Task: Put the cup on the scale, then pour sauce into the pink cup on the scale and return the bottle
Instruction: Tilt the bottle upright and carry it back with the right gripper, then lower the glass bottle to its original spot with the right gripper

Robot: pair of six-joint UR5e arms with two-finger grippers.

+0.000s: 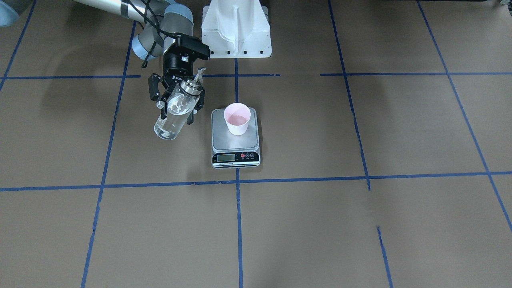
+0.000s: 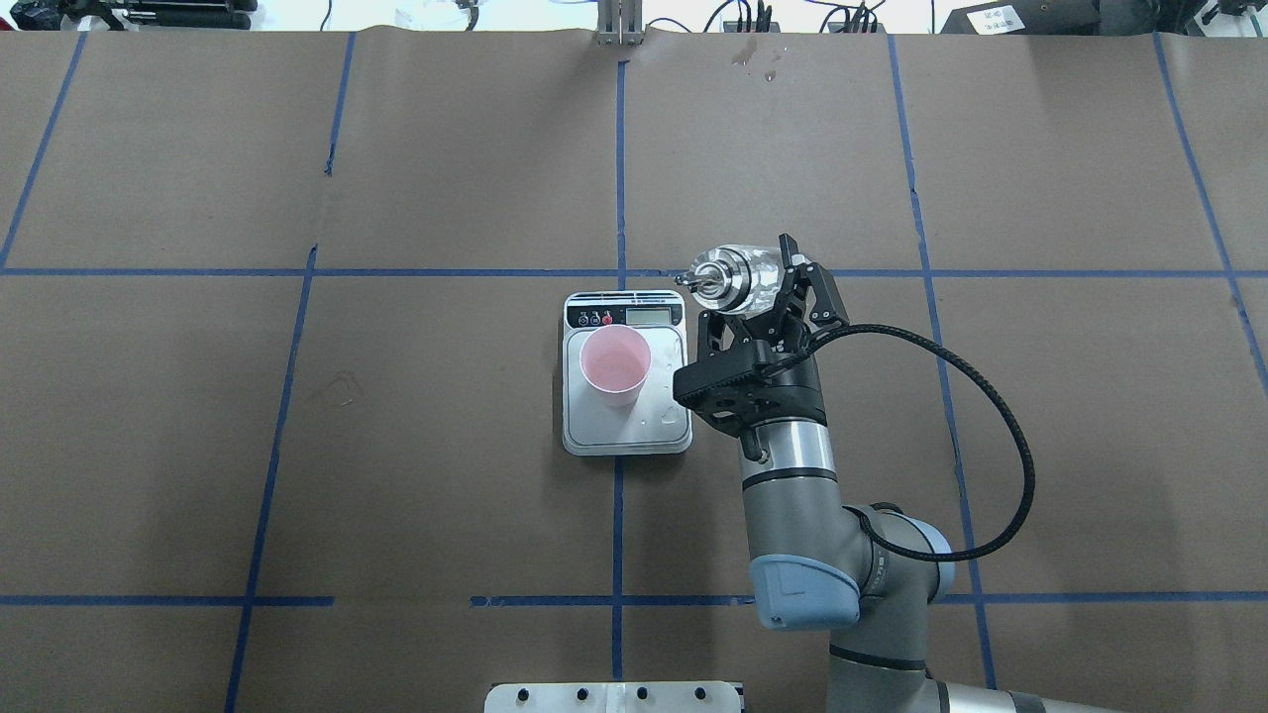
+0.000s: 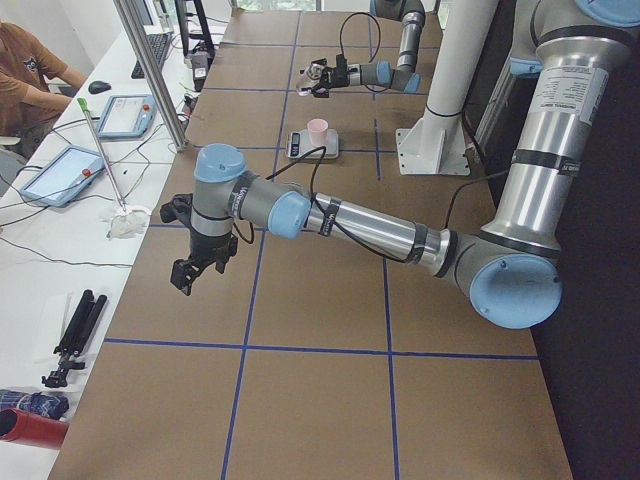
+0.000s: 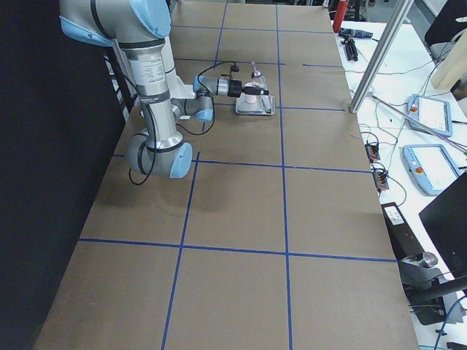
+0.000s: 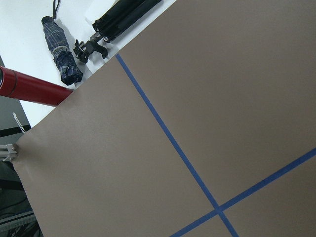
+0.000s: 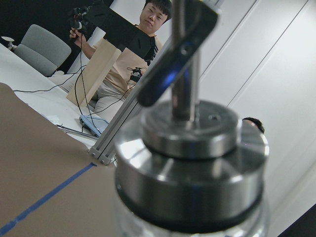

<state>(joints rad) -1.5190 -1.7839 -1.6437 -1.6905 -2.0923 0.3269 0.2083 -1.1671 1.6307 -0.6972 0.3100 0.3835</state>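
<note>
As seen from across the worktop (image 1: 360,224), upright on the scale (image 1: 224,141): cup (image 1: 237,128), a thin pool of sauce (image 1: 239,119) at its bottom. Clamped mid-body in the right hand (image 1: 178,112), off the worktop just beside the scale on the robot's right: bottle (image 1: 168,125), more sauce in its lower end. Tilted, long axis slanting, spout end up and leaning toward the cup. Left hand (image 3: 188,272) parted.

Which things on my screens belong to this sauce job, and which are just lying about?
Job:
- cup, standing on the scale
- bottle, held in the right hand
- clear sauce inside it

Lying about:
- folded umbrella, black tripod and red tube, off the paper's edge
- tablets on the side desk
</note>
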